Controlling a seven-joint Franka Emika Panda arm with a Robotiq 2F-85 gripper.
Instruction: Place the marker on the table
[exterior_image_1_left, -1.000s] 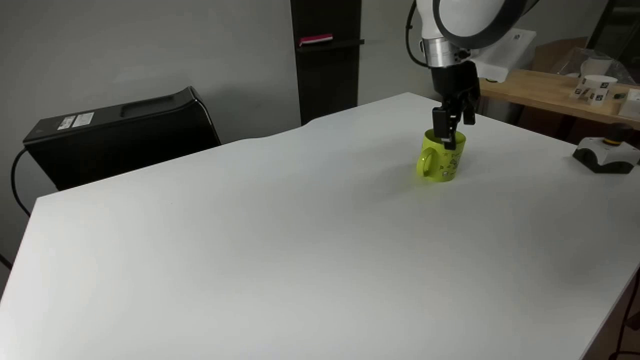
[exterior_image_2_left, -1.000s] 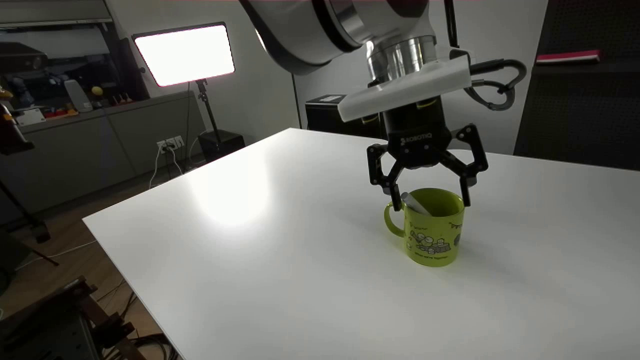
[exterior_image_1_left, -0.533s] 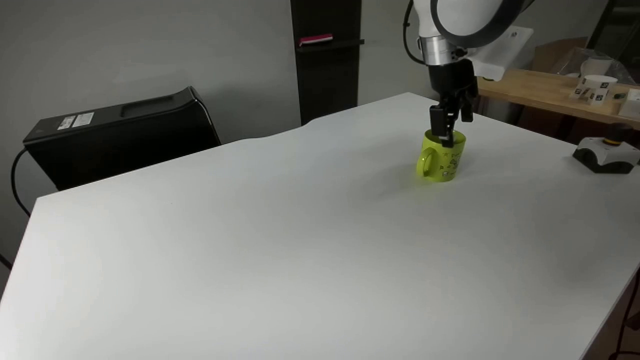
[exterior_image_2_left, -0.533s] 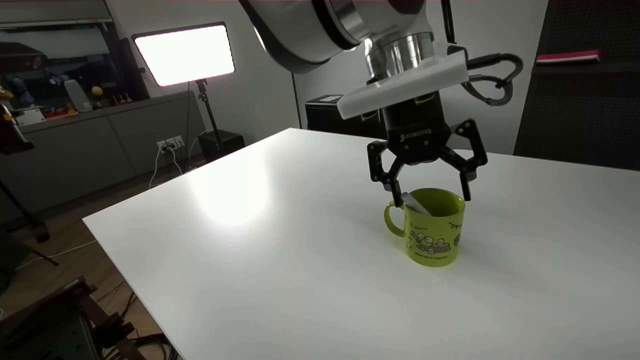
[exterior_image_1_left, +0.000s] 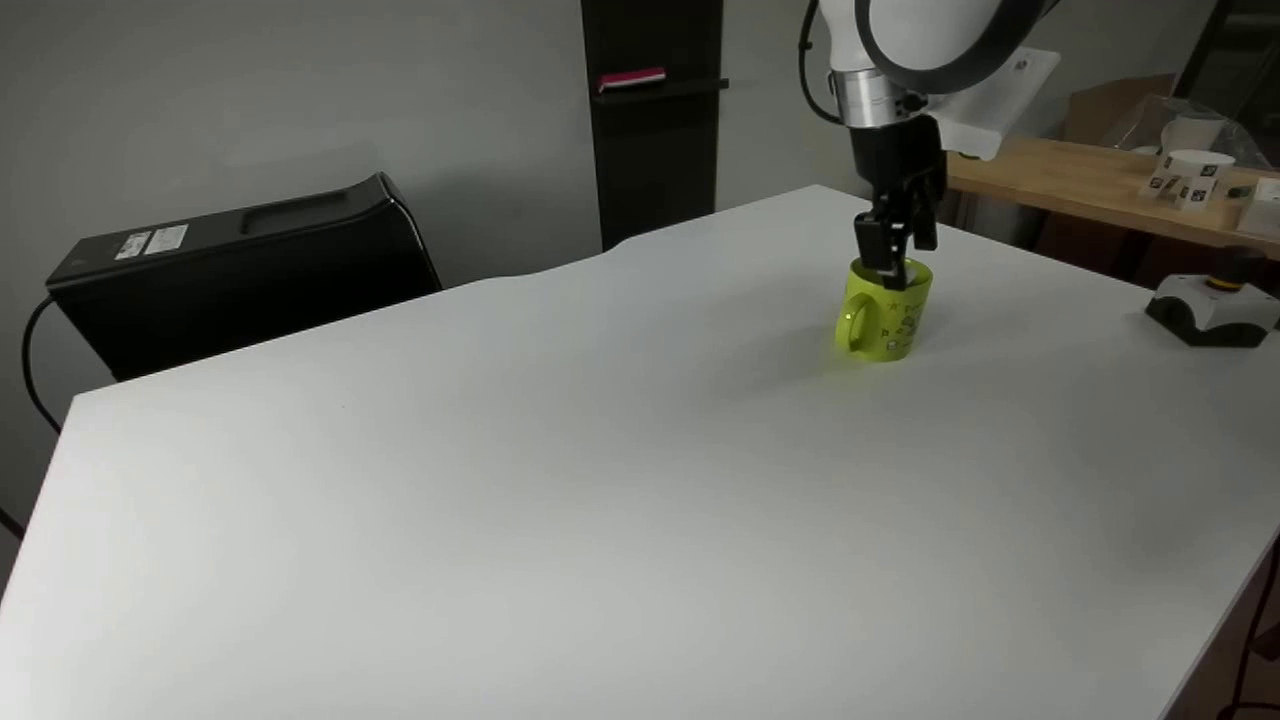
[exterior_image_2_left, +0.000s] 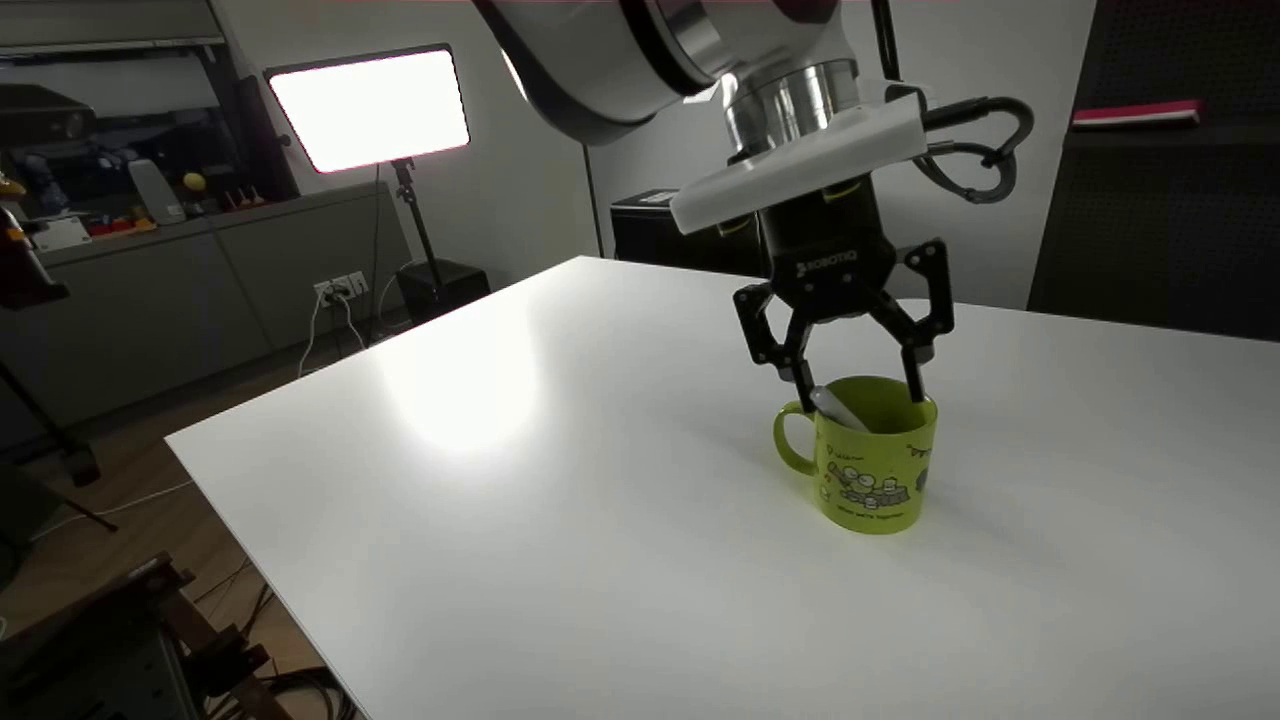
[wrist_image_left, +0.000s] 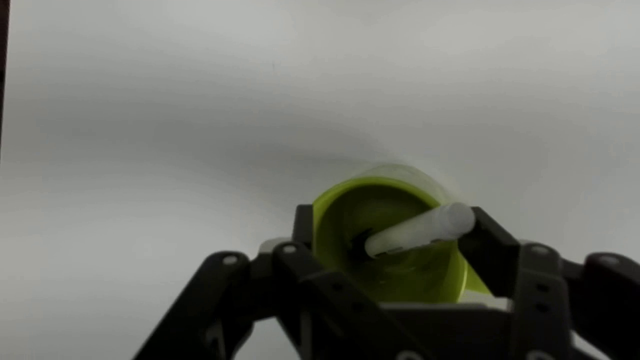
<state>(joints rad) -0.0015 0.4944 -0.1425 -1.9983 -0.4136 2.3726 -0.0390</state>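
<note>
In an exterior view, the tool (exterior_image_2_left: 861, 400) is held with fingers (exterior_image_2_left: 806, 395) spread, nothing gripped; just beside one finger, the marker (exterior_image_2_left: 840, 410) is propped aslant in the green mug (exterior_image_2_left: 870, 490) on the tabletop (exterior_image_2_left: 600, 550). If the fingers are simply brought together, the mug may be pinched or tipped, since its rim seems to lie between them. Only in the wrist view is the marker's dark lower end revealed. In an exterior view, the marker is mostly hidden, but beyond the tool a wooden bench (exterior_image_1_left: 1060, 182) is shown.

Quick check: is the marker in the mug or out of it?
In. The wrist view shows the marker leaning inside the green mug, dark end down, white end projecting past the rim.
</note>
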